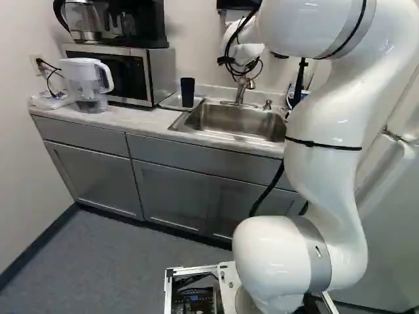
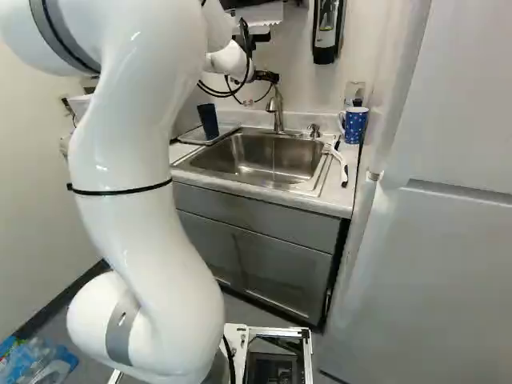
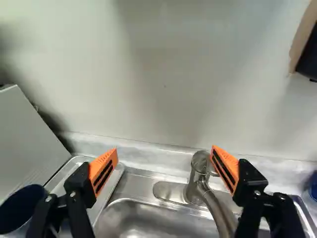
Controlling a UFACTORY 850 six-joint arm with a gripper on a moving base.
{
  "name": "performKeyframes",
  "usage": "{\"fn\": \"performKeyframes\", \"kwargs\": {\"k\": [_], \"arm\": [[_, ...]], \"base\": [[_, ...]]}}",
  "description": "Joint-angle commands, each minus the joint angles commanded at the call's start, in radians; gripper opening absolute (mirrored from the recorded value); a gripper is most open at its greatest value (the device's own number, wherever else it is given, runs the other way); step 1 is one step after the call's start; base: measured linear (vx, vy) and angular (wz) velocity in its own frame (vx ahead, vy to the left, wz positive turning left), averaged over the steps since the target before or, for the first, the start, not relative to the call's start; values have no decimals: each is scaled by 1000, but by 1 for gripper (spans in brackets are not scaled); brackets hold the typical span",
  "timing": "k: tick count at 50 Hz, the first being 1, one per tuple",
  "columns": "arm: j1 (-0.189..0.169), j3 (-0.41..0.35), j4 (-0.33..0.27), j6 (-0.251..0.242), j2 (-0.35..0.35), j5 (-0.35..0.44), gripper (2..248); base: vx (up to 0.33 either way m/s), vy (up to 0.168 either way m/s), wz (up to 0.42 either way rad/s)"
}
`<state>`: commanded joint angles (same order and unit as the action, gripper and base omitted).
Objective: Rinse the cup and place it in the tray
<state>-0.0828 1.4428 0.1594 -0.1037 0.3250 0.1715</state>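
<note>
- The gripper is released: its fingers stand wide apart, with nothing grasped between the orange pads.
- It hangs above the back of the sink, pointing at the wall.
- The faucet rises from the back edge of the sink; in the wrist view it shows ahead, in the gap between the fingers and nearer one of them.
- The cup, dark blue, is upright on the tray, left of the sink, well apart from the pads.
- The tray lies flat just beside the sink, on its left.
- The soap pump is at the back of the sink, right of the faucet.
- A brush with a white and black handle lies at the right of the sink.
- A mug, blue with pale dots, stands beyond the brush, to the right of the sink.
- A black and grey dispenser is fixed to the wall above the right part of the sink.
- The microwave is left of the sink, beyond the tray, with a coffee maker on top.
- A clear pitcher with a white handle stands farther left of the sink, before the microwave.
- Grey cabinets run below the sink and off to its left.
</note>
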Motion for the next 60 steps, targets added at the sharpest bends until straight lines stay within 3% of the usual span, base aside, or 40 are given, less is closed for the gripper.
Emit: {"fn": "performKeyframes", "kwargs": {"k": [20, 60], "arm": [[-11, -84, 0, 0, -73, -3, 247], [-91, -251, 0, 0, -227, -3, 247]], "base": [[0, 0, 0], [0, 0, 0]]}}
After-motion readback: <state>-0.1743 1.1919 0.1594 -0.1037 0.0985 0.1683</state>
